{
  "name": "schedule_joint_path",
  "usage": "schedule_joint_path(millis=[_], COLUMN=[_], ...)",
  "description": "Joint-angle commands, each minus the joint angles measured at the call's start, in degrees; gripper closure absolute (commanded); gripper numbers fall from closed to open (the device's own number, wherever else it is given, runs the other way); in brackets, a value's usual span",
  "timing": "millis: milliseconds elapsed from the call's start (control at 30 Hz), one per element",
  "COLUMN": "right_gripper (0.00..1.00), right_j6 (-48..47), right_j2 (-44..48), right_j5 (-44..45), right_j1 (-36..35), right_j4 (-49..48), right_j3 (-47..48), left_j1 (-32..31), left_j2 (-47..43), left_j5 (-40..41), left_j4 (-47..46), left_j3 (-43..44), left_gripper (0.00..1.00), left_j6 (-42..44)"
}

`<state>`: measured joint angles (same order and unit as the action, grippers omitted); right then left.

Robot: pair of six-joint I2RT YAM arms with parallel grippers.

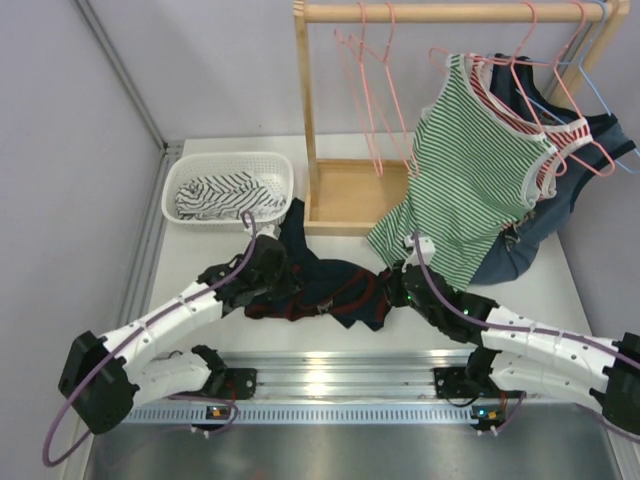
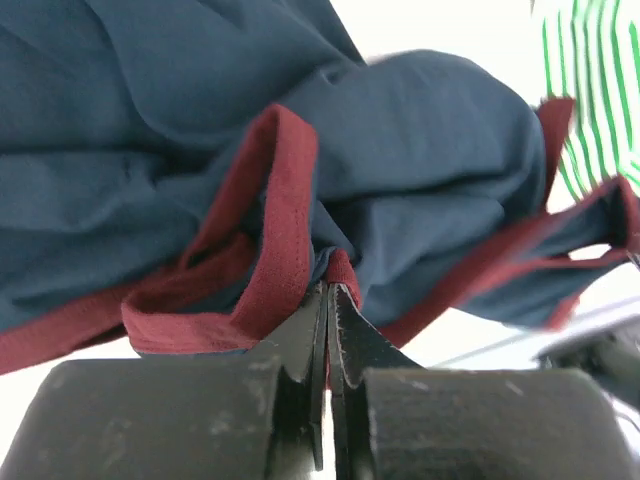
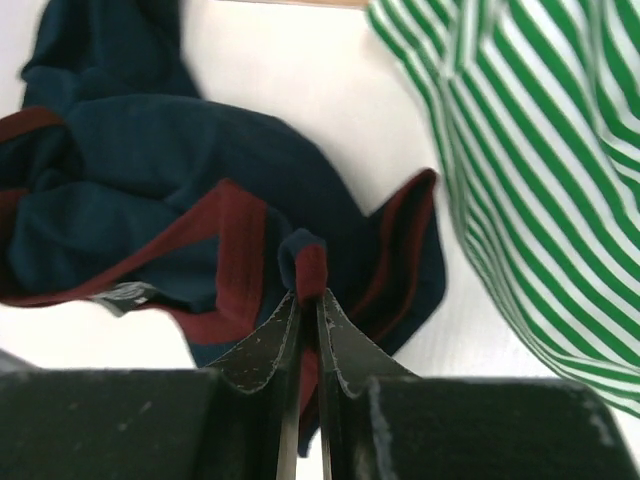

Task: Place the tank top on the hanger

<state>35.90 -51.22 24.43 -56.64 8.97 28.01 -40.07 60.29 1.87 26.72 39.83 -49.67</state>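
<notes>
Tank top (image 1: pixel 322 290) lies crumpled on the bench (image 1: pixel 190 245). The left pincer (image 2: pixel 327 292) and the right pincer (image 3: pixel 308 296) are each closed on its maroon trim. Grasping seems done; the next move needs both arms lifting and spreading it evenly.

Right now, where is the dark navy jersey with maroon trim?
In the top view the jersey is bunched at mid-table, below the wooden rack's base, left of the hanging green-striped top; left tool and right tool each pinch its trim.
</notes>
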Motion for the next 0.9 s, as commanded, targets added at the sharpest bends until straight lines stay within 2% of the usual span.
schedule_joint_path(millis=[0,100,267,367,400,467,500,633,767,800,867], right_gripper=[0.92,0.92,0.91,0.88,0.84,0.80,0.76,0.66,0.51,0.43,0.40], right_j6=[3.48,2.33,2.16,2.16,1.90,1.54,1.37,1.80,2.59,2.68,2.60], right_j2=[1.82,4.81,4.73,5.08,5.34,5.52,5.34,4.55,5.25,6.21,6.75], right_j5=[-2.80,-5.09,-6.66,-8.59,-9.04,-9.66,-9.57,-10.27,-10.63,-10.71,-10.45], right_j1=[5.04,9.78,10.59,10.59,10.59,10.59,10.59,10.59,10.59,10.59,10.59], right_j4=[-1.59,-0.89,-1.06,-2.12,-2.12,-1.16,-0.54,2.53,7.46,8.86,10.71], right_j3=[-2.42,-3.66,-3.93,-4.37,-4.19,-3.58,-2.71,0.63,4.68,5.73,7.92], left_j1=[-0.27,-0.27,-0.27,-0.44,-0.53,-0.53,-0.44,-0.44,-0.35,-0.35,-0.35], left_j2=[2.98,7.11,14.22,13.81,13.19,11.26,10.64,8.97,8.44,8.35,8.26], left_j5=[5.59,7.79,8.42,7.19,7.36,7.80,8.32,8.33,7.27,7.10,6.83], left_j4=[-6.51,-5.54,-5.27,-5.89,-5.72,-4.66,-4.05,-2.29,-0.18,0.17,0.09], left_j3=[1.90,5.95,10.52,10.44,10.27,10.44,10.70,12.80,15.44,15.88,16.85], left_gripper=[1.00,1.00,1.00,0.99,0.91,0.84,0.75,0.61,0.53,0.52,0.50], left_j6=[-0.96,0.01,-0.78,-0.96,-0.78,0.00,0.45,2.47,4.49,4.76,5.72])
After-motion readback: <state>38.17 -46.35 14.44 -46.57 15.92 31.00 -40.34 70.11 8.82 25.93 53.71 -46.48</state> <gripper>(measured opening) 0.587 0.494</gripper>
